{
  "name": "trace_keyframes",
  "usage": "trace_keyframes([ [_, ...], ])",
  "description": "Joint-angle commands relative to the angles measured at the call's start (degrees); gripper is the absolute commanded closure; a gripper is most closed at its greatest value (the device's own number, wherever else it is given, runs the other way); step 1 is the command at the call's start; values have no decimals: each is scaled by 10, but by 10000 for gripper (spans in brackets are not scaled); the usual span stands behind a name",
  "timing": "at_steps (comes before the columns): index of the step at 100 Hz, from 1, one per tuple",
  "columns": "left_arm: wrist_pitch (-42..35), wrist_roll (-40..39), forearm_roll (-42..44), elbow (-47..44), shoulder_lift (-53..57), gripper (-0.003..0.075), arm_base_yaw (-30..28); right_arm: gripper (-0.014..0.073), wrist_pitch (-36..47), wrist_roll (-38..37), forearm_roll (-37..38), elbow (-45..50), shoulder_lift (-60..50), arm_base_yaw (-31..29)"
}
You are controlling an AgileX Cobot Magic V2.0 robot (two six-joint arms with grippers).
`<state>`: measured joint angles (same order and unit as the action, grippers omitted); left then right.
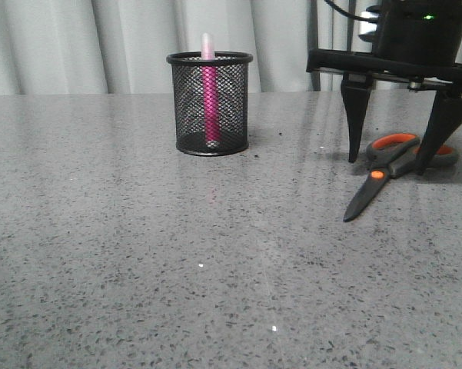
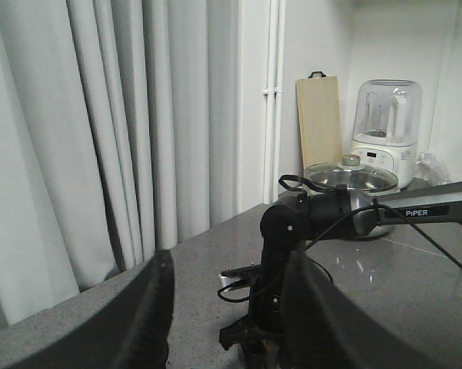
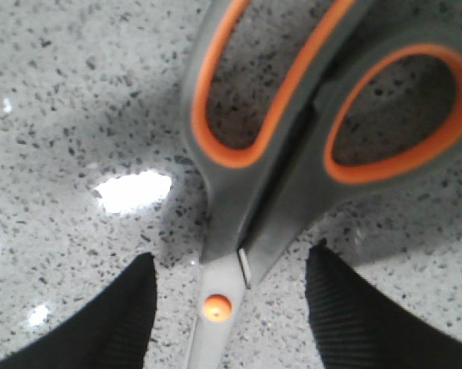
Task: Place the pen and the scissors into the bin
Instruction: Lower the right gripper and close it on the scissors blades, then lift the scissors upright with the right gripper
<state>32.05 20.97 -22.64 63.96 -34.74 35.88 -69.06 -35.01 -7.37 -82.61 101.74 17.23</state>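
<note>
A: quick count? I see one pen (image 1: 210,92) standing upright inside the one bin (image 1: 211,104), around 11 o'clock on the table (image 1: 138,254).

B: yep, plus one pair of scissors (image 1: 388,171) lying flat at 3 o'clock. Right gripper (image 1: 400,165) is spread wide, a finger either side of the handles, gripping nothing. Left gripper (image 2: 223,315) spread too, empty.

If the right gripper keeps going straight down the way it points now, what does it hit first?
Most likely the scissors: the open right gripper straddles them just behind the orange pivot. Its fingers would probably reach the table on either side; exact height is unclear.
</note>
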Motion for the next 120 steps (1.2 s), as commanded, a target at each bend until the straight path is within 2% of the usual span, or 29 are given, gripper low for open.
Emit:
trace_keyframes([
  [1,-35,-1,-8,13,-3,426,5,214,3,-1,-1,-18,-24,-1],
  [72,-28,-1,-8,13,-3,426,5,223,17,-7,-5,-18,6,-2],
  [84,-27,-1,-8,13,-3,426,5,326,17,-7,-5,-18,13,-2],
  [112,-24,-1,-8,13,-3,426,5,664,26,-4,35,-18,14,-2],
  [120,-24,-1,-8,13,-3,426,5,669,30,6,52,-20,9,-2],
])
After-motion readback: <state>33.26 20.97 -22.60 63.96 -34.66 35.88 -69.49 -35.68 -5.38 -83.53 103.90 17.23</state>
